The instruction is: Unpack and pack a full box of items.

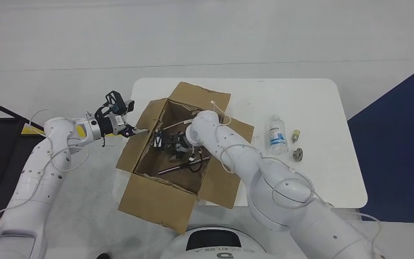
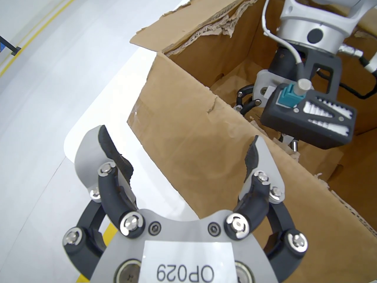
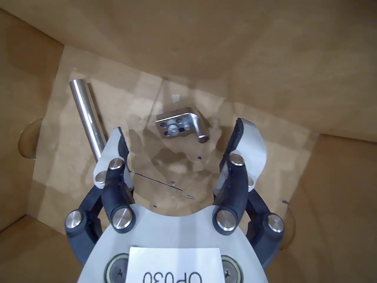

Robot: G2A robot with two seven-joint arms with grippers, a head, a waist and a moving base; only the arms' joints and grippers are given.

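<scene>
White table [image 1: 323,129], right tool [image 3: 180,131] apart inside box [image 1: 162,197], left tool [image 2: 178,136] apart outside its wall

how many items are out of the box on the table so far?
3, all to the right of the box: a bottle, a small yellow piece beside it, and a round metal part nearer the robot. The box may hide more.
</scene>
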